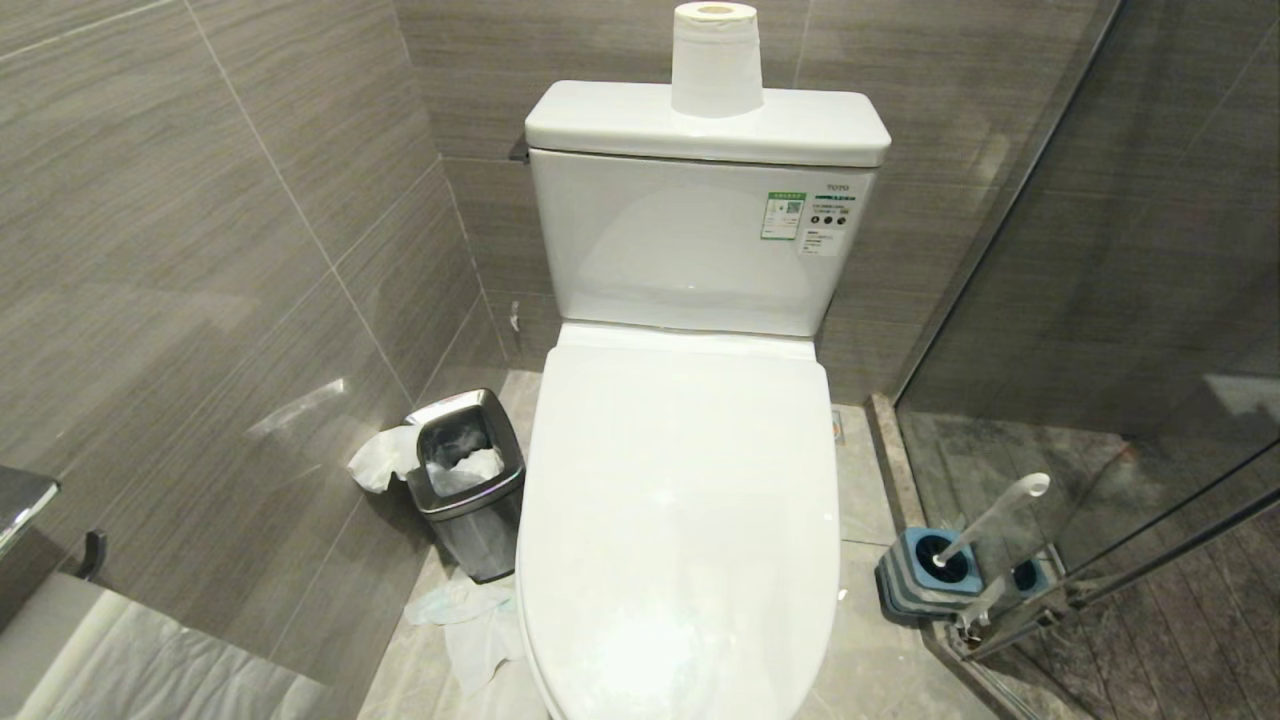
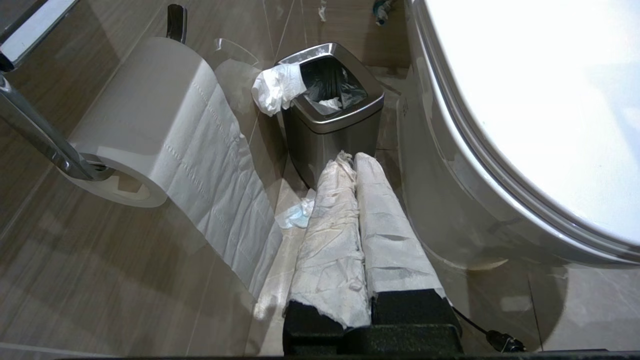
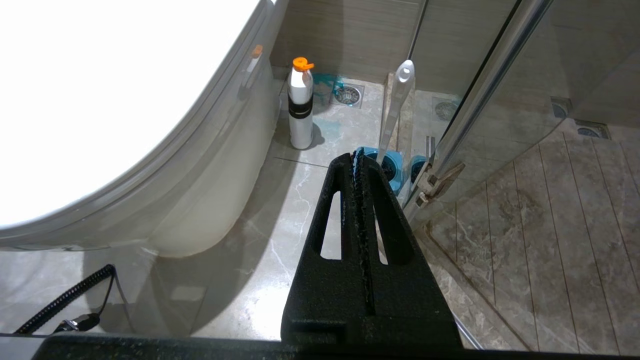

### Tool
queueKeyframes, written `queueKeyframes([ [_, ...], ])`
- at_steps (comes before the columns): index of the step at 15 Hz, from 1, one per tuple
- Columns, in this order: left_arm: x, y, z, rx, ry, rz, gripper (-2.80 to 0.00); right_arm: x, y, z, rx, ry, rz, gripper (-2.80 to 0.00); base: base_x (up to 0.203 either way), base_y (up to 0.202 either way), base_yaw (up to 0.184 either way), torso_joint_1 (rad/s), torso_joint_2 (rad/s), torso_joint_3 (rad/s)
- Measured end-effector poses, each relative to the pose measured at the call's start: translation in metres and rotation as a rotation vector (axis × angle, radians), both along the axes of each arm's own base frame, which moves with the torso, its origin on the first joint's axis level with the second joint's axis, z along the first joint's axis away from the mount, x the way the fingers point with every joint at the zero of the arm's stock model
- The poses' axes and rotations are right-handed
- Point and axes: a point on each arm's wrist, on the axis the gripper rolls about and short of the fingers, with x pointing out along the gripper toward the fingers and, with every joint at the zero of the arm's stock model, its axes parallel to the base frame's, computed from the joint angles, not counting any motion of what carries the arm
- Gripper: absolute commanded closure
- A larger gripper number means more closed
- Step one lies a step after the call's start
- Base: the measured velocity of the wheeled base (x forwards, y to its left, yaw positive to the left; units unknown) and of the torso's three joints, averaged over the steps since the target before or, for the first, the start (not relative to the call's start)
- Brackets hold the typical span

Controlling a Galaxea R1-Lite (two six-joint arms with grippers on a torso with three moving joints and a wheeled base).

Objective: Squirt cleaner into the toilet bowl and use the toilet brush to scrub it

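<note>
The toilet's white lid [image 1: 680,520] is down, so the inside of the toilet bowl is hidden; only its outer wall [image 2: 440,200] [image 3: 200,200] shows. The toilet brush stands in its blue-topped holder [image 1: 915,580] on the floor to the right, its white handle [image 1: 1000,512] [image 3: 395,110] leaning toward the glass. A white cleaner bottle [image 3: 301,107] with an orange cap stands beside the bowl. My left gripper [image 2: 352,157], its fingers wrapped in white paper, hangs shut and empty left of the bowl. My right gripper [image 3: 356,157] hangs shut and empty near the holder. Neither arm shows in the head view.
A small steel bin [image 1: 468,480] [image 2: 330,115] stuffed with tissue stands left of the toilet, with crumpled tissue [image 1: 470,620] on the floor by it. A paper roll [image 2: 150,125] hangs on the left wall. A glass shower door [image 1: 1100,300] bounds the right. Another roll [image 1: 715,60] tops the cistern.
</note>
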Motion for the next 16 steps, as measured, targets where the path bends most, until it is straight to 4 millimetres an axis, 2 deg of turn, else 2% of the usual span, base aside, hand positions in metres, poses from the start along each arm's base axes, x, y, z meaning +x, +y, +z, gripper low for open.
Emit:
queueKeyframes([
  [16, 0.0, 0.0, 0.0, 0.0, 0.0, 0.0, 0.0, 0.0, 0.0, 0.0, 0.0, 0.0, 0.0, 0.0, 0.0, 0.0, 0.0, 0.0, 0.0, 0.0],
])
